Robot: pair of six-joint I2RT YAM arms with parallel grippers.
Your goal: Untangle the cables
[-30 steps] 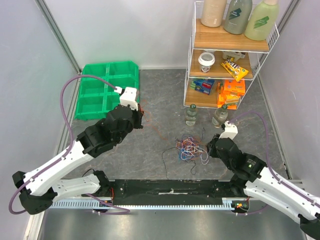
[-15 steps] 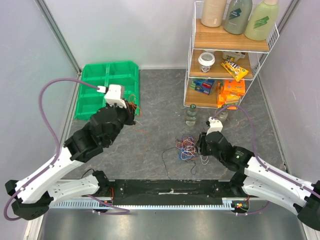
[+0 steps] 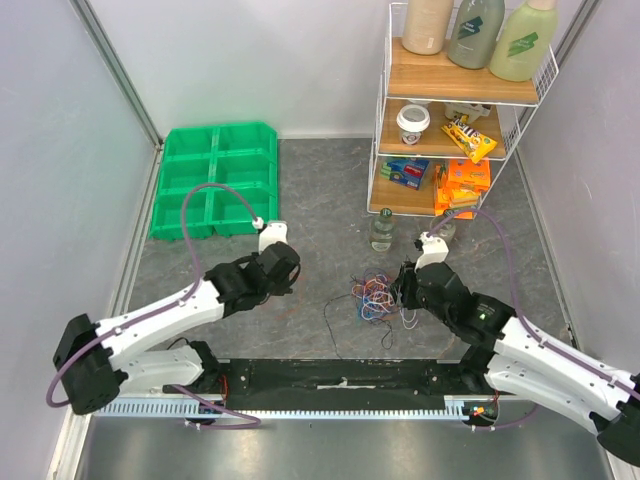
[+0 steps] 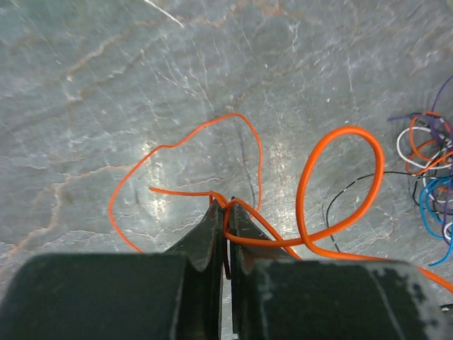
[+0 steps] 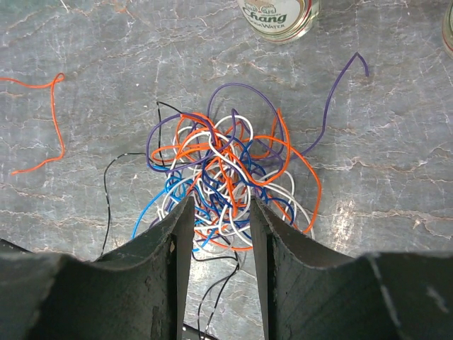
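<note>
One orange cable (image 4: 347, 129) is pinched in the closed left gripper (image 4: 226, 212), swung back from the tray (image 3: 218, 128), while the tangle (image 5: 226, 163) is bracketed by the newly widened right gripper (image 5: 218, 212), ready for gripping

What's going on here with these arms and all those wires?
A robot is working on a tangle of coloured wires on a table. The left gripper is pinched shut on an orange wire, to one side of the tangle. The right gripper is open, its jaws either side of the tangle's near edge.
</note>
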